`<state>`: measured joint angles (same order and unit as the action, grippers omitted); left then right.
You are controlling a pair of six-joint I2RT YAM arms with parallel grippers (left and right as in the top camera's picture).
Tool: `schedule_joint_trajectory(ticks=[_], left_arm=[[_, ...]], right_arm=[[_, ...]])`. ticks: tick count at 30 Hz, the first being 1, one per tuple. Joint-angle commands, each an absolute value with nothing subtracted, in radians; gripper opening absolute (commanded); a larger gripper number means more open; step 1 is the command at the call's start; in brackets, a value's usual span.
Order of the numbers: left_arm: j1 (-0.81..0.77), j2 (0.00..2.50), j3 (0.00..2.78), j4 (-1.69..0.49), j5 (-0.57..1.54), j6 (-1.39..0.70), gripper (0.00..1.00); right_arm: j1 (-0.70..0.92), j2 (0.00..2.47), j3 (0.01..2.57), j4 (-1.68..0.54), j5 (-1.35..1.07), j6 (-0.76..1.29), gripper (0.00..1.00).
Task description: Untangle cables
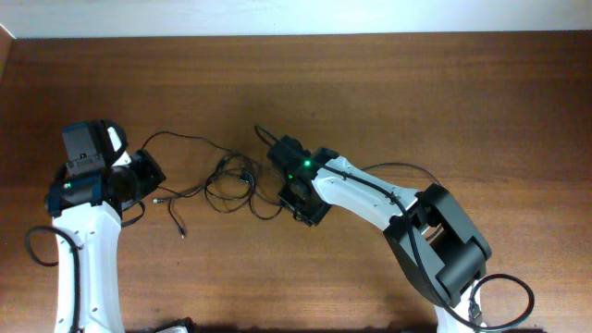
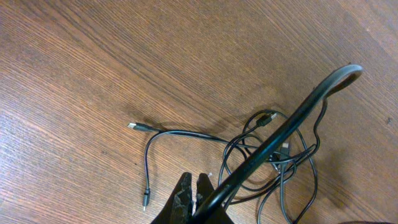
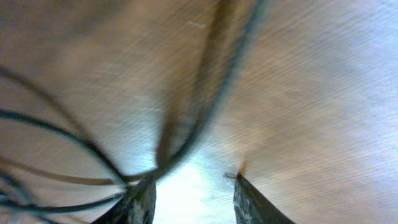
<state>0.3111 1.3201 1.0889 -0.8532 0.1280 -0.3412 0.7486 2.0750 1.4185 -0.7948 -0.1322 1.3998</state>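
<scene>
Closest in, in its own wrist view, the right arm's black two-finger gripper [image 3: 196,186] stands released, low over the brown wood-grain table [image 1: 416,92]; bare wood shows between the jaws; one strand of the thin black flexible cables [image 1: 236,185] runs up against its left finger [image 3: 140,199], and I see none caught between the two. The left arm's black gripper [image 2: 194,186] is clenched, with a black cable pinched in it, hanging just beside the near edge of the tangle. Further out, two cord ends lie freed on the wood, one small plug [image 2: 132,126] pointing away and another [image 2: 145,202] nearer; beyond them the rest sits as overlapping loops around a knot at mid-table, between the two arms. My judgement: a little is done, with two tails drawn clear; the crossed loops at the core are not yet parted, so most of the work is left.
</scene>
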Motion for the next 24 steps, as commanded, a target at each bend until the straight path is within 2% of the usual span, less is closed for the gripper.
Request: schedule_joint_trajectory(ticks=[1,4,6,7,8,9,10,11,15,17,19,24], left_arm=[[0.317,1.314,1.080,-0.854,0.139,-0.344,0.00],[0.317,1.314,1.080,-0.854,0.139,-0.344,0.00],[0.317,1.314,1.080,-0.854,0.139,-0.344,0.00],[0.317,1.314,1.080,-0.854,0.139,-0.344,0.00],[0.317,1.314,1.080,-0.854,0.139,-0.344,0.00],[0.317,1.314,1.080,-0.854,0.139,-0.344,0.00],[0.317,1.314,1.080,-0.854,0.139,-0.344,0.00],[0.317,1.314,1.080,-0.854,0.139,-0.344,0.00],[0.317,1.314,1.080,-0.853,0.139,-0.356,0.00],[0.317,1.314,1.080,-0.850,0.139,-0.355,0.00],[0.317,1.314,1.080,-0.852,0.139,-0.355,0.00],[0.317,1.314,1.080,-0.851,0.139,-0.355,0.00]], right_arm=[[0.759,2.105,1.401,-0.931,-0.122,1.383,0.43],[0.759,2.105,1.401,-0.992,-0.120,1.338,0.45],[0.758,2.105,1.401,-0.946,-0.148,1.339,0.49],[0.757,2.105,1.401,-0.897,-0.185,1.339,0.55],[0.757,2.105,1.401,-0.832,-0.253,1.339,0.71],[0.757,2.105,1.401,-0.776,-0.316,1.338,0.77],[0.757,2.105,1.401,-0.755,-0.349,1.340,0.66],[0.757,2.105,1.402,-0.751,-0.390,1.354,0.62],[0.757,2.105,1.402,-0.742,-0.368,1.501,0.61],[0.752,2.105,1.402,-0.743,-0.292,1.640,0.60],[0.751,2.105,1.402,-0.732,-0.253,1.732,0.56],[0.751,2.105,1.402,-0.717,-0.145,1.816,0.55]])
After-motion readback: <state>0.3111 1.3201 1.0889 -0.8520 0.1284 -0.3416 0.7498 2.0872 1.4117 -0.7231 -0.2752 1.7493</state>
